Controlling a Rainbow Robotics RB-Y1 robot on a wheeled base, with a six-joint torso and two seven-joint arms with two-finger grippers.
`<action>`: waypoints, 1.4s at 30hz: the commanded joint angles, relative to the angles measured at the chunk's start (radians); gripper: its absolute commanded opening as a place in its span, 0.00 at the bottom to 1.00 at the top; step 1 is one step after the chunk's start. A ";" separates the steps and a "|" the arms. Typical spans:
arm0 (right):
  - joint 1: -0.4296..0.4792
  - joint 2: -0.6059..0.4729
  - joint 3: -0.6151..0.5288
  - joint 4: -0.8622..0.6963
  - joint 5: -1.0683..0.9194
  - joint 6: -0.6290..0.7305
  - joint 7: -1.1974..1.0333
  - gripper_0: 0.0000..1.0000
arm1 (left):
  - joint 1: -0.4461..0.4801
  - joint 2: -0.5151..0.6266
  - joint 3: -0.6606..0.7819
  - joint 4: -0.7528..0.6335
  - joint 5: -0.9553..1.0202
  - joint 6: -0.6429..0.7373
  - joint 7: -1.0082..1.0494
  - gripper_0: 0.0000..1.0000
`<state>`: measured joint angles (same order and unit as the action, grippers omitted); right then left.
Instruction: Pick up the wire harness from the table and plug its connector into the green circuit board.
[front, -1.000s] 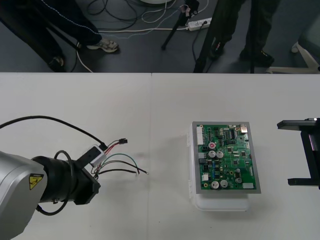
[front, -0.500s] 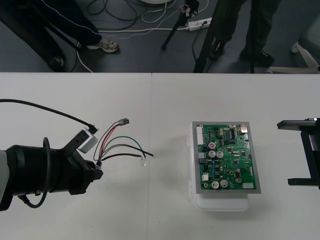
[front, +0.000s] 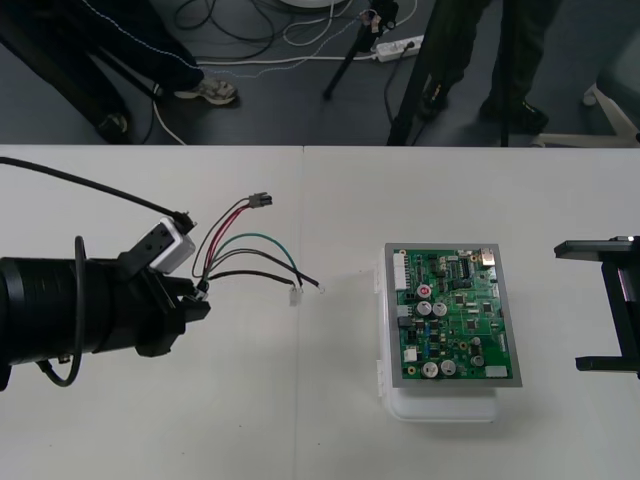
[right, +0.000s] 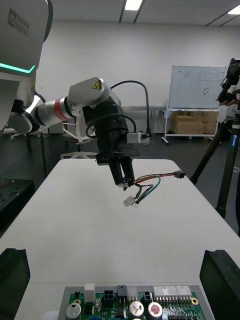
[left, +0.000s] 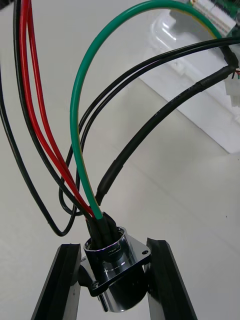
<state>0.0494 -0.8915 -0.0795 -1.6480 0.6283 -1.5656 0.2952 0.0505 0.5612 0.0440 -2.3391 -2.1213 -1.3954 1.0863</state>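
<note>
My left gripper (front: 200, 296) is shut on the round metal socket (left: 116, 267) of the wire harness (front: 250, 255) and holds it above the table, left of the board. The red, black and green wires fan out toward the board. The small black plug (front: 262, 200) hangs free at the far end of the red and black pair, and a white connector (front: 296, 297) dangles lower. In the right wrist view the left gripper (right: 126, 183) hangs over the table with the harness (right: 150, 185) trailing from it. The green circuit board (front: 455, 314) rests on its white base (front: 440, 404). My right gripper (front: 600, 308) stands open at the right edge.
Cables, tripod legs and people's shoes occupy the dark floor strip beyond the table's far edge (front: 320, 147). A table seam (front: 303, 200) runs down the middle. Bare tabletop lies between the harness and the board.
My left gripper has lifted and carried the harness up and to the right, nearer the board; the wires now hang freer, with the plug farther back. The right arm is still.
</note>
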 joint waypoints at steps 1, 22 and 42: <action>0.001 -0.009 0.000 -0.001 -0.016 -0.005 0.019 1.00 | -0.074 0.051 -0.007 -0.040 0.035 0.131 -0.085 0.00; 0.001 -0.009 0.000 -0.001 -0.024 -0.005 0.024 1.00 | -0.242 0.083 -0.176 -0.039 -0.080 0.328 -0.114 0.00; 0.001 -0.009 0.000 -0.003 -0.035 -0.005 -0.011 1.00 | -0.331 0.187 -0.320 -0.006 -0.069 0.550 -0.152 0.00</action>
<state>0.0494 -0.8915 -0.0795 -1.6477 0.6125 -1.5656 0.2949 -0.2230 0.7089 -0.2428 -2.3384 -2.1940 -0.9527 1.0220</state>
